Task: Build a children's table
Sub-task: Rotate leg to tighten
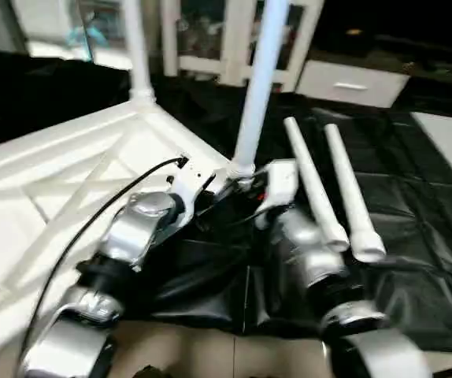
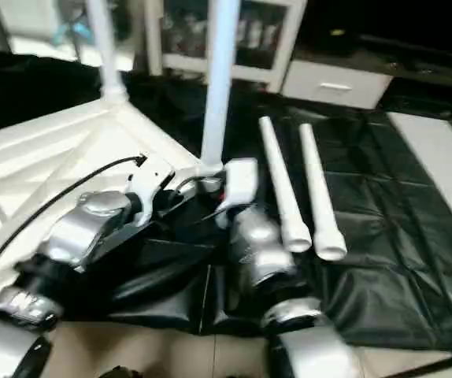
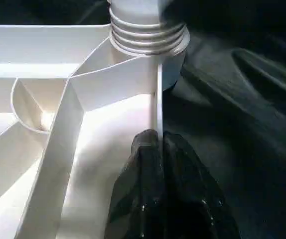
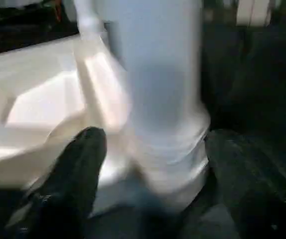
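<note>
- Silver forearms lowest in head views; left claw (image 3: 158, 144) pinched shut on rim of upturned tabletop (image 1: 61, 181), beside the corner socket.
- Right claw (image 4: 155, 149) spread wide, fingers either side of the near leg's (image 1: 259, 87) base, not clamped on it. That leg stands upright, long axis vertical, straight ahead of the right claw.
- Two loose legs (image 1: 332, 189) lie on the black surface (image 1: 423, 236), nearer the right arm.
- Farther corner: second leg (image 1: 135, 47) standing.
- Left wrist view shows threaded collar (image 3: 148, 35) at socket; head views don't resolve it.

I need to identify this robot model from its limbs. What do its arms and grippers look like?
Shiny silver forearms with black joint rings, white wrist housings, a thin black cable looping along the left arm. Each gripper has two stubby, rounded black fingers.
</note>
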Motion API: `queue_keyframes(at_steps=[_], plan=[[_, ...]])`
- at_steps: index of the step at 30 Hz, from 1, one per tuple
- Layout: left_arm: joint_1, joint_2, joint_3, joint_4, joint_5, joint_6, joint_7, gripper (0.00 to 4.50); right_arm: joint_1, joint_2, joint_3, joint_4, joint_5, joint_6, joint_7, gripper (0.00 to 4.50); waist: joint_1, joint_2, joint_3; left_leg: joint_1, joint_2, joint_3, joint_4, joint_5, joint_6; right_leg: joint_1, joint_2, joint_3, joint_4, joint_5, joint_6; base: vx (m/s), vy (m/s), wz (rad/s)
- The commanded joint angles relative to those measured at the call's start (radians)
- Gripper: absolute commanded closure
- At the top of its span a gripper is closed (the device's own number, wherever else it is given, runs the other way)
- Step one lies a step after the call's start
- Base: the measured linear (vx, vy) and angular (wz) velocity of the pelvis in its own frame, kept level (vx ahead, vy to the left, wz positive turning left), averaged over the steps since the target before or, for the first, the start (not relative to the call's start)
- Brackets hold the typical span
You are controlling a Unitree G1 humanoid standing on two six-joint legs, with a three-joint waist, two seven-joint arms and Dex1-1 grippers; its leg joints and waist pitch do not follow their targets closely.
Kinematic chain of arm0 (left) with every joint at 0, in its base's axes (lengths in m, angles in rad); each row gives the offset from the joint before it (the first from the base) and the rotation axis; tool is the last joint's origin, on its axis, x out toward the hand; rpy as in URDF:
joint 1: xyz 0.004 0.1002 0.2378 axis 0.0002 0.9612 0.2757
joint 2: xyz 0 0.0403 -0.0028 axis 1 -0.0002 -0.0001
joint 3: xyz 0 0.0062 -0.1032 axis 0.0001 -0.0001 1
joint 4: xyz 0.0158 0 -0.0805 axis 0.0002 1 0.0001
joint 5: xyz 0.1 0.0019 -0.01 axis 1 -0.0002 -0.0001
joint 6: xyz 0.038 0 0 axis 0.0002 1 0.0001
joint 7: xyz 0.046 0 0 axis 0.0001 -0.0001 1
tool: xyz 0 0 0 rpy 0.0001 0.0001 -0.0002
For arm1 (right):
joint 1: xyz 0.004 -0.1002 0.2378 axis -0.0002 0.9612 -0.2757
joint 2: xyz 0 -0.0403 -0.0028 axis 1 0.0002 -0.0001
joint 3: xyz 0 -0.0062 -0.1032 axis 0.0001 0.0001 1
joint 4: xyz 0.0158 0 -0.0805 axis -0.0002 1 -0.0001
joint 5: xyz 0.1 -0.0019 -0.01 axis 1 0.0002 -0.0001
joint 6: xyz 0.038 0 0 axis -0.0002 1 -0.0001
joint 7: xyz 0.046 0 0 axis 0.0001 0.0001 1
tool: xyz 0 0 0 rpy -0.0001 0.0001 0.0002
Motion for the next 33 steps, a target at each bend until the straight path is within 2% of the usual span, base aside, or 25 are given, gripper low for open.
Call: queue_keyframes(at_steps=[1,3,4,5,6,7,8,9,10,11,12,14,15,16,21,25,28,30,33], plan=[[0.043,0.014,-0.048,-0.037,-0.024,0.001,-0.097,4.50,0.019,-0.040,0.020,-0.052,0.011,0.039,0.108,0.71,0.001,0.007,-0.069,0.021,0.034,-0.001,-0.054,-0.101,0.083,0.055,-0.036,0.037,-0.034,0.028,-0.232,0.000,0.000,0.00],[0.059,0.038,-0.063,-0.062,-0.032,0.020,-0.136,4.50,0.037,-0.084,0.050,-0.086,0.006,0.057,0.201,0.57,0.003,0.007,-0.068,0.024,0.038,0.001,-0.055,-0.131,0.070,0.056,-0.037,0.040,-0.038,-0.018,-0.228,0.000,0.000,0.00],[0.059,0.038,-0.063,-0.062,-0.032,0.020,-0.136,4.50,0.037,-0.084,0.050,-0.086,0.006,0.057,0.201,0.40,0.007,0.008,-0.065,0.026,0.042,0.002,-0.057,-0.146,0.057,0.052,-0.039,0.042,-0.041,-0.043,-0.227,0.000,0.000,0.00],[0.074,0.065,-0.081,-0.084,-0.039,0.028,-0.178,4.50,0.057,-0.129,0.074,-0.122,0.004,0.072,0.300,0.40,0.006,0.007,-0.064,0.028,0.042,0.002,-0.058,-0.159,0.049,0.050,-0.039,0.043,-0.043,-0.062,-0.227,0.000,0.000,0.00],[0.092,0.101,-0.101,-0.110,-0.046,0.020,-0.243,4.50,0.092,-0.198,0.115,-0.185,0.011,0.094,0.444,0.28,0.010,0.008,-0.061,0.028,0.044,-0.001,-0.061,-0.204,0.034,0.055,-0.034,0.041,-0.050,-0.121,-0.211,0.000,0.000,0.00],[0.103,0.123,-0.113,-0.126,-0.050,0.015,-0.284,4.50,0.115,-0.243,0.143,-0.226,0.017,0.108,0.536,0.28,0.013,0.008,-0.057,0.030,0.047,-0.001,-0.065,-0.235,0.026,0.052,-0.035,0.042,-0.054,-0.158,-0.201,0.000,0.000,0.00],[0.116,0.155,-0.135,-0.147,-0.058,-0.012,-0.354,4.50,0.140,-0.298,0.176,-0.267,0.027,0.124,0.646,0.15,0.016,0.012,-0.058,0.031,0.046,-0.003,-0.065,-0.248,0.023,0.054,-0.035,0.042,-0.055,-0.177,-0.195,0.000,0.000,0.00],[0.119,0.163,-0.141,-0.153,-0.060,-0.020,-0.373,4.50,0.147,-0.313,0.185,-0.278,0.029,0.128,0.675,0.06,0.017,0.010,-0.059,0.031,0.047,-0.004,-0.065,-0.258,0.021,0.056,-0.036,0.042,-0.057,-0.187,-0.190,0.000,0.000,0.00],[0.126,0.181,-0.154,-0.172,-0.068,-0.023,-0.413,4.50,0.154,-0.334,0.197,-0.293,0.037,0.139,0.709,0.01,0.013,0.009,-0.055,0.029,0.048,-0.003,-0.069,-0.274,0.012,0.050,-0.038,0.045,-0.059,-0.205,-0.194,0.000,0.000,0.00],[0.134,0.204,-0.174,-0.197,-0.074,-0.035,-0.464,4.50,0.161,-0.353,0.208,-0.309,0.048,0.152,0.746,0.01,0.013,0.009,-0.056,0.030,0.047,-0.004,-0.069,-0.285,0.006,0.050,-0.036,0.043,-0.059,-0.220,-0.195,0.000,0.000,0.00],[0.138,0.219,-0.186,-0.212,-0.078,-0.041,-0.494,4.50,0.164,-0.363,0.213,-0.318,0.056,0.161,0.765,0.01,0.010,0.006,-0.054,0.030,0.047,-0.006,-0.070,-0.322,-0.004,0.047,-0.039,0.043,-0.064,-0.284,-0.188,0.000,0.000,0.00],[0.141,0.235,-0.202,-0.232,-0.076,-0.038,-0.522,4.50,0.166,-0.376,0.222,-0.331,0.049,0.164,0.798,0.01,0.008,0.007,-0.054,0.034,0.049,-0.007,-0.071,-0.347,-0.016,0.040,-0.043,0.045,-0.068,-0.330,-0.182,0.000,0.000,0.00],[0.138,0.237,-0.206,-0.233,-0.068,-0.033,-0.518,4.50,0.166,-0.382,0.231,-0.335,0.035,0.154,0.809,0.01,0.009,0.008,-0.054,0.038,0.050,-0.006,-0.070,-0.351,-0.019,0.037,-0.042,0.046,-0.070,-0.335,-0.183,0.000,0.000,0.00],[0.138,0.237,-0.206,-0.233,-0.068,-0.032,-0.518,4.50,0.166,-0.382,0.232,-0.335,0.034,0.153,0.809,0.01,0.012,0.010,-0.052,0.046,0.051,-0.002,-0.069,-0.357,-0.025,0.028,-0.038,0.048,-0.070,-0.319,-0.195,0.000,0.000,0.00],[0.131,0.244,-0.212,-0.234,-0.061,-0.027,-0.525,4.50,0.168,-0.402,0.272,-0.366,0.012,0.164,0.859,0.01,0.016,0.007,-0.055,0.036,0.051,-0.002,-0.071,-0.341,-0.036,0.039,-0.038,0.046,-0.063,-0.309,-0.183,0.000,0.000,0.00],[0.130,0.247,-0.213,-0.234,-0.054,-0.029,-0.531,4.50,0.154,-0.405,0.299,-0.339,-0.021,0.148,0.883,0.01,0.015,0.002,-0.061,0.034,0.049,-0.001,-0.066,-0.314,-0.031,0.041,-0.038,0.046,-0.059,-0.271,-0.188,0.000,0.000,0.00],[0.130,0.250,-0.213,-0.229,-0.050,-0.030,-0.526,4.50,0.142,-0.405,0.306,-0.311,-0.039,0.132,0.882,0.01,0.014,0.001,-0.060,0.034,0.049,0.001,-0.065,-0.303,-0.027,0.040,-0.038,0.046,-0.058,-0.266,-0.195,0.000,0.000,0.00],[0.130,0.252,-0.214,-0.228,-0.050,-0.030,-0.525,4.50,0.134,-0.403,0.305,-0.296,-0.041,0.128,0.877,0.35,0.015,0.002,-0.060,0.035,0.049,0.001,-0.064,-0.305,-0.027,0.042,-0.039,0.046,-0.059,-0.277,-0.194,0.000,0.000,0.00],[0.131,0.254,-0.213,-0.229,-0.049,-0.030,-0.527,4.50,0.124,-0.398,0.299,-0.277,-0.040,0.127,0.873,0.54,0.014,0.003,-0.060,0.037,0.050,0.000,-0.065,-0.312,-0.031,0.040,-0.038,0.045,-0.059,-0.277,-0.197,0.000,0.000,0.00]])
